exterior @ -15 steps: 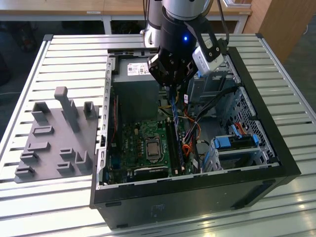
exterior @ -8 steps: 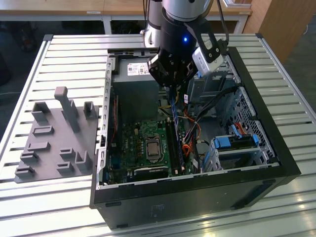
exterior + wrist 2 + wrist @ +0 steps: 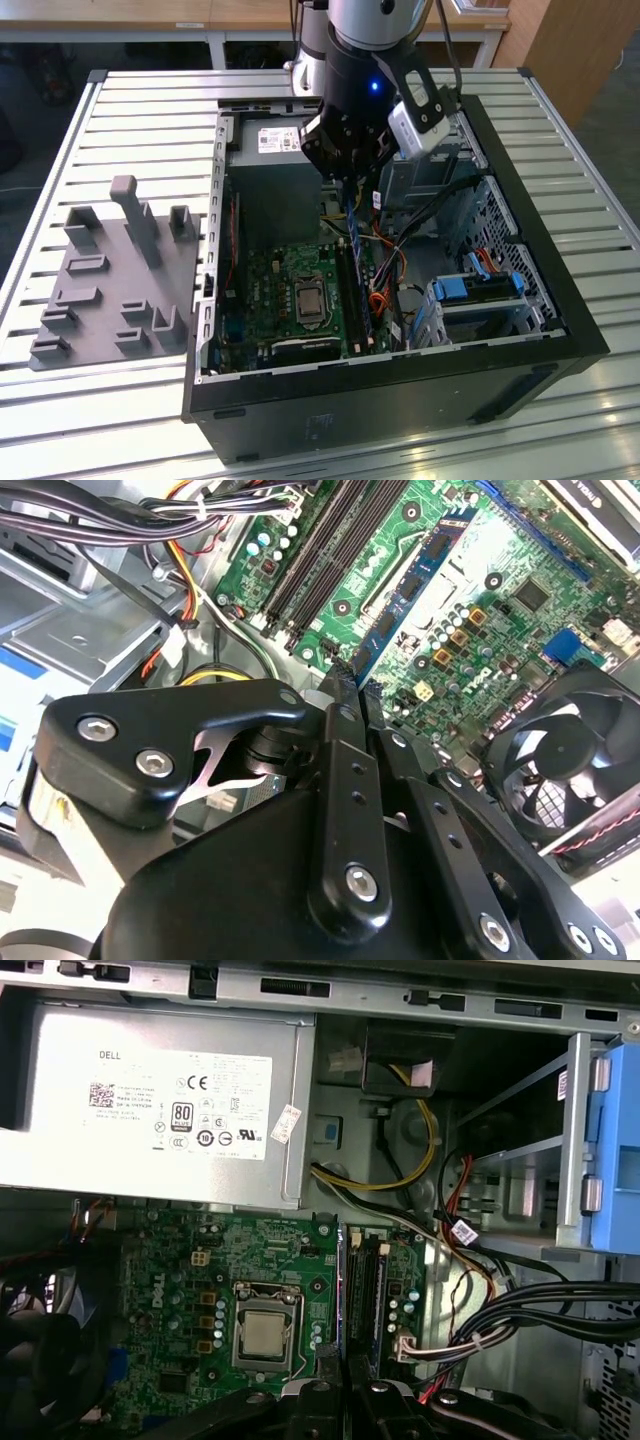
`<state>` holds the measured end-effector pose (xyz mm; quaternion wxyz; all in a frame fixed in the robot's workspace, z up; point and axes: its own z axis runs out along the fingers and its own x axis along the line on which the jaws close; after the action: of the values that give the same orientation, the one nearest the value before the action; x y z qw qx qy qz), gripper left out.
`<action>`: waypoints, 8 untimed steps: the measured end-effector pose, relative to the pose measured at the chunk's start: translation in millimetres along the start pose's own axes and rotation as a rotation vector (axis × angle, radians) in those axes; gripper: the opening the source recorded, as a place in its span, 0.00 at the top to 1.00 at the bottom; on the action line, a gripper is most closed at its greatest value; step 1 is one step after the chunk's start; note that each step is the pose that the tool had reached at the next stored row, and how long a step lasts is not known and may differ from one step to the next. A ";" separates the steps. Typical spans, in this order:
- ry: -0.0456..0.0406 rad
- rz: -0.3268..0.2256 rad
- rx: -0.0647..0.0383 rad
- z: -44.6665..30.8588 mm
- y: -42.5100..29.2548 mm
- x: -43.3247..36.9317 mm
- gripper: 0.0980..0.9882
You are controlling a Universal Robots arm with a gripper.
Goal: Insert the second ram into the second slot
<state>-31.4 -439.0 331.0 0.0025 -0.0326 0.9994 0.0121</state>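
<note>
A robot arm works inside an open computer case on a slatted table. In the exterior view, its gripper hangs low over the motherboard. The second ram shows as a thin dark blue line running from under the gripper along the bank of memory slots, beside the processor socket. A grey parts fixture sits on the table towards the exterior view's left. In the second wrist view, the gripper appears drawn in narrow, pinching the second ram. The chip-studded board stretches away from the fingertips, parallel to the black memory slots, with a cooling fan off to one side. In the first wrist view, the gripper holds the second ram edge-on, on the processor side of the memory slots. The power supply lies beyond, and bundled cables run near the other side of the slots. Whether the stick's edge has entered its slot cannot be made out. To an onlooker, the step seems to depend on keeping the stick upright and dead parallel to its slot. The push looks best sent straight down and shared evenly along the stick's length. The loose cables nearby could foul the move.
</note>
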 end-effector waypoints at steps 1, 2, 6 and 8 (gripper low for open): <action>-0.0001 0.000 0.000 0.3 0.0 0.0 0.96; 0.0000 0.000 0.000 0.5 0.0 0.0 0.96; -0.0001 0.000 0.000 1.6 -0.1 0.0 0.96; -0.0001 0.000 0.000 2.5 -0.2 0.1 0.96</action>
<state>-31.4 -439.2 328.5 0.0026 -0.0326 0.9994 0.0121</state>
